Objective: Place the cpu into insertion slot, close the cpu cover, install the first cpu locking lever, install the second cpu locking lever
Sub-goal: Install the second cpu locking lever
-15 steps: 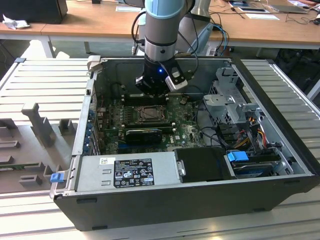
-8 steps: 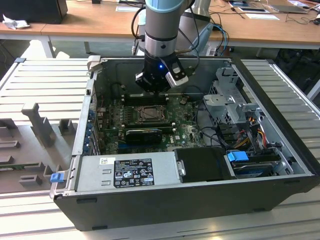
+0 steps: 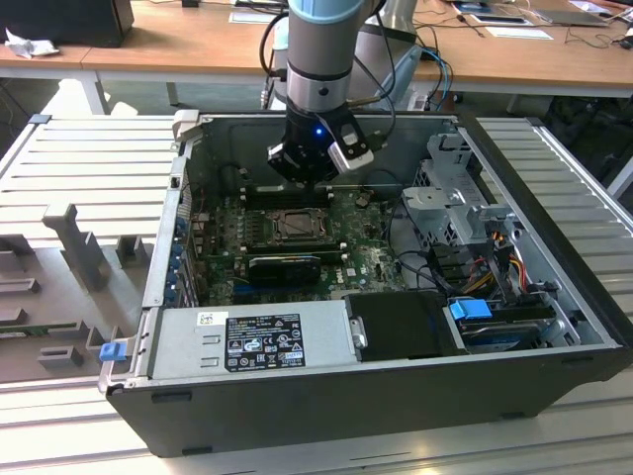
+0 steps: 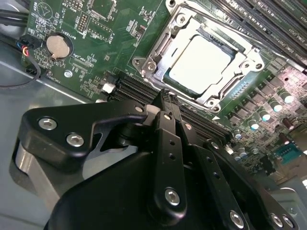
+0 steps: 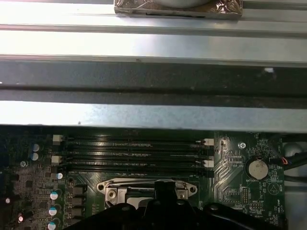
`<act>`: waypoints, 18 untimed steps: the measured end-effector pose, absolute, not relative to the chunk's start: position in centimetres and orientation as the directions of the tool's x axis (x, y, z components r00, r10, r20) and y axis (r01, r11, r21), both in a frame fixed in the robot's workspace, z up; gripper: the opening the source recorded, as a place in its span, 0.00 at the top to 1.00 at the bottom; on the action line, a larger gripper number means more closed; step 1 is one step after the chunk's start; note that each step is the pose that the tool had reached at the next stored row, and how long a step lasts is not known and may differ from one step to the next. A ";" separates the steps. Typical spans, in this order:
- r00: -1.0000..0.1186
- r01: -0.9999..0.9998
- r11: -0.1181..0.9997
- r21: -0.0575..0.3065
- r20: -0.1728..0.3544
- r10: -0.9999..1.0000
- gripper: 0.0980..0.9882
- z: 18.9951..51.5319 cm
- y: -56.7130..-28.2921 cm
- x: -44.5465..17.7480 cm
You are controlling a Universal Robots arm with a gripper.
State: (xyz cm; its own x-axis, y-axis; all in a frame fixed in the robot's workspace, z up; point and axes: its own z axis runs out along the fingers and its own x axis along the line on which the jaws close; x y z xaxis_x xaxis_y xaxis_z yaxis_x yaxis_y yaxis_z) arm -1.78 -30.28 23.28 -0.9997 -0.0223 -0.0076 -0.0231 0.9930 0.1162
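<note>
The pincer, fingers pressed together and holding nothing, hangs inside the open case over the memory slots just beside the socket. The cpu lies in the socket at mid-motherboard, the cover closed around it.

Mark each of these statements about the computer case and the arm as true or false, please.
1. The cpu lies in its socket on the motherboard. True.
2. The gripper holds the cpu. False: the cpu sits in the socket, apart from the gripper.
3. A round silver coin battery sits on the board. True.
4. The cpu cover is lying outside the case. False: it frames the cpu at the socket.
</note>
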 end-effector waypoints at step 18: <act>-1.000 -0.023 0.993 0.116 -0.008 -0.022 0.99 24.3 -31.1 -1.8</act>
